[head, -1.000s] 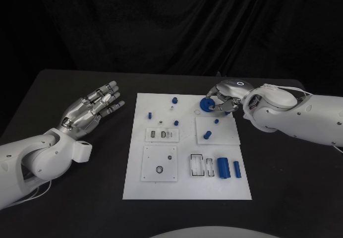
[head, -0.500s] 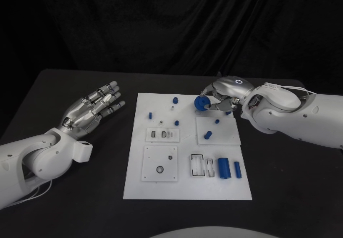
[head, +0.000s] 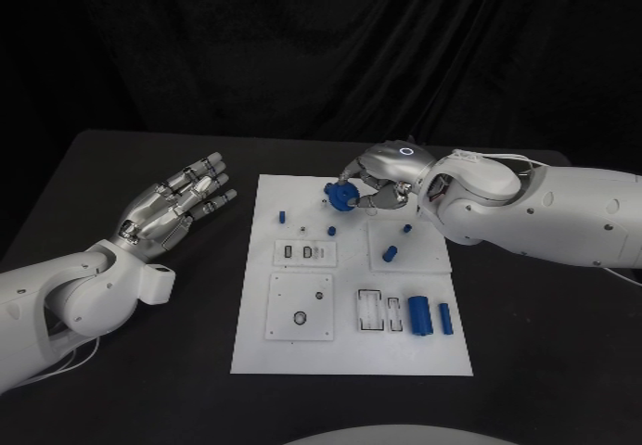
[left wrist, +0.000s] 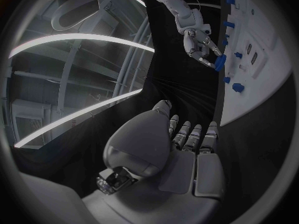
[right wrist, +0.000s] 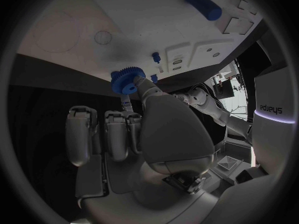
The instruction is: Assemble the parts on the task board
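The white task board (head: 351, 357) lies in the middle of the black table. My right hand (head: 384, 176) hovers over the board's far edge and pinches a blue gear (head: 342, 196) between thumb and fingers. The right wrist view shows the gear (right wrist: 127, 80) at the fingertips of that hand (right wrist: 149, 129), close above the board (right wrist: 124, 20). My left hand (head: 174, 206) floats left of the board with its fingers spread, holding nothing. In the left wrist view this hand (left wrist: 187, 154) is flat, and the gear (left wrist: 221, 62) shows far off.
Small blue pegs (head: 282, 217) (head: 388, 252) stand on the board's far half. Two blue cylinders (head: 418, 315) lie at its near right beside open slots (head: 376, 311). A raised square plate (head: 301, 306) sits near left. Black table surrounds the board.
My right hand has carried the blue gear leftward, from the board's far right corner to over its far middle. The left hand has not moved.
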Motion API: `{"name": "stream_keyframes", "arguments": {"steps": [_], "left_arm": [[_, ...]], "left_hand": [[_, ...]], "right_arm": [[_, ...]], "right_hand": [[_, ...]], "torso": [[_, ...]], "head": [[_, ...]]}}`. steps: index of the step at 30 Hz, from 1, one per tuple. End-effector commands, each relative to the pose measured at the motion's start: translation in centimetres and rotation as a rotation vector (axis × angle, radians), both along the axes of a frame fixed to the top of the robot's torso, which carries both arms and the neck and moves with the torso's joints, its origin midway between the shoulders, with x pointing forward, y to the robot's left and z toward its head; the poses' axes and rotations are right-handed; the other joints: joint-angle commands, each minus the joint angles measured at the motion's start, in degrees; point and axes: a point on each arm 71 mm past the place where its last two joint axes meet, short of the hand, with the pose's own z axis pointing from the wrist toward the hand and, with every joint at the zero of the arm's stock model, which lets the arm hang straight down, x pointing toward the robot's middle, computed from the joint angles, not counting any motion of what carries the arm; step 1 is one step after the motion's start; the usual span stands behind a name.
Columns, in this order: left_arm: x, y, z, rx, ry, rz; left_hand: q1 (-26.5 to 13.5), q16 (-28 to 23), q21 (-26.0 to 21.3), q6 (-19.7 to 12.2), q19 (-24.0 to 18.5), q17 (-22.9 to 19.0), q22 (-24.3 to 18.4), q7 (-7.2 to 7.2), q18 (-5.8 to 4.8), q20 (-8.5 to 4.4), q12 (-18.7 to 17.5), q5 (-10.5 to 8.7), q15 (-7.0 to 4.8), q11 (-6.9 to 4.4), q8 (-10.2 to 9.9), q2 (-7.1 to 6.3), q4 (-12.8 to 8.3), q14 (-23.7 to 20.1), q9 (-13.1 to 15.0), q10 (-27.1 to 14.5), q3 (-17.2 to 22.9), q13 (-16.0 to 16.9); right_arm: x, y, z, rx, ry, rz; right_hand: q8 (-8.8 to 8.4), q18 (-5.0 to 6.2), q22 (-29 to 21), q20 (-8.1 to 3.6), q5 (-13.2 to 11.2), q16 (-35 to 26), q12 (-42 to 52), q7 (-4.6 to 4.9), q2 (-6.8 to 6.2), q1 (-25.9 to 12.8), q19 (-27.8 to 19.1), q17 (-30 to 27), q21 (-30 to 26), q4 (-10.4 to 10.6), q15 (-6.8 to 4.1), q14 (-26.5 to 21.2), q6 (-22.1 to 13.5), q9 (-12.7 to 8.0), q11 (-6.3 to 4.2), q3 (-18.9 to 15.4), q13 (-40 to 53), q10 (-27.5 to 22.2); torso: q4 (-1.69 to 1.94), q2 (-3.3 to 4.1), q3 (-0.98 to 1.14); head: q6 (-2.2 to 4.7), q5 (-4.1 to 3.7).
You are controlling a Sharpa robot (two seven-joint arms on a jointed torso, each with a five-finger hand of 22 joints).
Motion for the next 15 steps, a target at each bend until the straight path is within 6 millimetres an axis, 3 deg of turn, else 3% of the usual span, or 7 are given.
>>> {"name": "stream_keyframes", "arguments": {"steps": [1, 5, 10, 15], "left_arm": [[-0.1, -0.1, 0.6, -0.063, -0.06, -0.003], [-0.1, -0.1, 0.5, -0.062, -0.059, -0.004], [-0.1, -0.2, 0.5, -0.062, -0.059, -0.005], [0.0, -0.2, 0.5, -0.063, -0.059, -0.007]], "left_hand": [[0.3, 0.3, 0.2, -0.2, 0.0, 0.1, 0.0, 0.05, 0.21, 0.5, 0.2, 0.31, 0.2, 0.2, -0.2, 0.33, 0.1, 0.0, 0.0, -0.3, 0.4, 0.0], [0.3, 0.4, 0.3, -0.2, 0.1, 0.1, 0.0, 0.09, 0.19, 0.51, 0.3, 0.31, 0.3, 0.21, -0.2, 0.31, 0.1, 0.0, 0.0, -0.3, 0.5, 0.0], [0.3, 0.4, 0.3, -0.2, 0.1, 0.1, 0.0, 0.09, 0.19, 0.51, 0.3, 0.31, 0.3, 0.21, -0.2, 0.31, 0.1, 0.0, 0.0, -0.3, 0.5, 0.0], [0.3, 0.3, 0.3, -0.2, 0.0, 0.1, 0.0, 0.11, 0.18, 0.52, 0.2, 0.31, 0.34, 0.21, -0.2, 0.31, 0.0, 0.0, 0.0, -0.3, 0.6, 0.0]], "right_arm": [[0.5, 0.6, -0.2, -0.039, 0.017, 0.019], [1.0, 1.4, -0.3, -0.052, 0.023, 0.028], [1.4, 2.2, -0.6, -0.068, 0.036, 0.035], [1.8, 2.8, -0.8, -0.081, 0.046, 0.034]], "right_hand": [[3.95, -0.3, 10.3, 0.07, -0.2, -0.3, 0.1, -3.02, -0.11, -0.5, 1.6, 13.1, -0.4, 0.2, 0.16, 5.3, 6.0, 7.7, 0.21, -0.1, 15.1, 5.9], [3.66, -0.29, 10.2, 0.1, -0.3, -0.3, 0.1, -2.92, -0.11, -0.7, 1.5, 13.1, -0.4, 0.2, 0.2, 5.3, 5.6, 7.7, 0.3, -0.1, 15.1, 5.9], [3.37, -0.29, 10.3, 0.16, -0.5, -0.4, 0.1, -2.8, -0.11, -0.8, 1.6, 13.1, -0.4, 0.3, 0.27, 5.3, 5.3, 7.7, 0.38, -0.1, 15.1, 5.9], [2.69, -0.24, 10.1, 0.24, -0.7, -0.5, 0.1, -2.57, -0.14, -0.9, 1.4, 12.9, -0.6, 0.3, 0.33, 5.2, 4.5, 7.7, 0.41, -0.1, 15.1, 5.9]], "torso": [[-0.01, 0.0, 0.02], [0.07, 0.03, 0.07], [0.2, -0.02, -0.05], [0.14, 0.0, -0.04]], "head": [[-0.13, -0.04], [-0.2, -0.08], [-0.41, -0.09], [-0.32, 0.06]]}}
